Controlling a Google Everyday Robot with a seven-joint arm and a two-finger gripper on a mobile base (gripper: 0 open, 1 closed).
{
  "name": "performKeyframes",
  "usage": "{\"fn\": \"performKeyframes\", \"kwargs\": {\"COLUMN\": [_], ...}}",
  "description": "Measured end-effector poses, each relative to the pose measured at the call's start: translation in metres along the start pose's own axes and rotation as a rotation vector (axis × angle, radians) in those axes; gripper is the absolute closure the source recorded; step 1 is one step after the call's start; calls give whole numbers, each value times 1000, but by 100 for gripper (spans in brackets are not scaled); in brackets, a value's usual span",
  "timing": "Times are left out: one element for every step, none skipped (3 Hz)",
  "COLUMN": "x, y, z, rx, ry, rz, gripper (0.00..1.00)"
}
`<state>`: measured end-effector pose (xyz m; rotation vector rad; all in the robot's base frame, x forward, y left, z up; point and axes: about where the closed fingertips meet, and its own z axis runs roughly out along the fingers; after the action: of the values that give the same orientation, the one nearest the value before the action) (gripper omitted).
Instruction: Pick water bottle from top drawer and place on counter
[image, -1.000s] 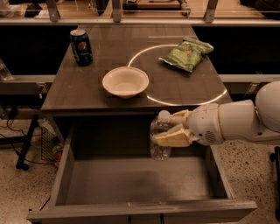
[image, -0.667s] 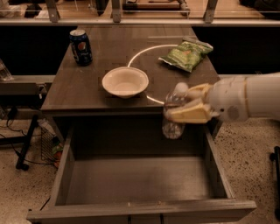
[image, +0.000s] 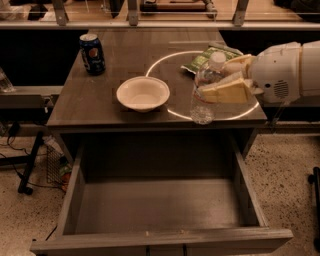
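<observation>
One dark blue can (image: 92, 54) stood at the far left of the surface (image: 125, 55); its print could not be read. One empty white bowl (image: 143, 93) sat near the front, touching the bright ring (image: 165, 62). One water bottle (image: 202, 107), its label unreadable, stood upright at the front right edge, over the ring; whether its base touched could not be told. The tool (image: 214, 76) gripped its upper body from the right, hiding part of it. One green bag (image: 199, 60) lay behind, partly covered. Below, the one drawer (image: 160, 215) hung open, its front cut off.

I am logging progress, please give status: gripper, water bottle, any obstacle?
Gripper shut on water bottle, right side. Bottle tilted, over counter near front edge. Bowl left, green bag behind.
</observation>
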<state>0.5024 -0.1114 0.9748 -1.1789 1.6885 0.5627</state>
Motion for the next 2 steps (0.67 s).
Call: {"fn": "performKeyframes", "kwargs": {"x": [0,-14], "y": [0,-20], "z": [0,4], "rx": [0,4], "ry": [0,-4], "rz": [0,-29], "gripper": [100,100]}}
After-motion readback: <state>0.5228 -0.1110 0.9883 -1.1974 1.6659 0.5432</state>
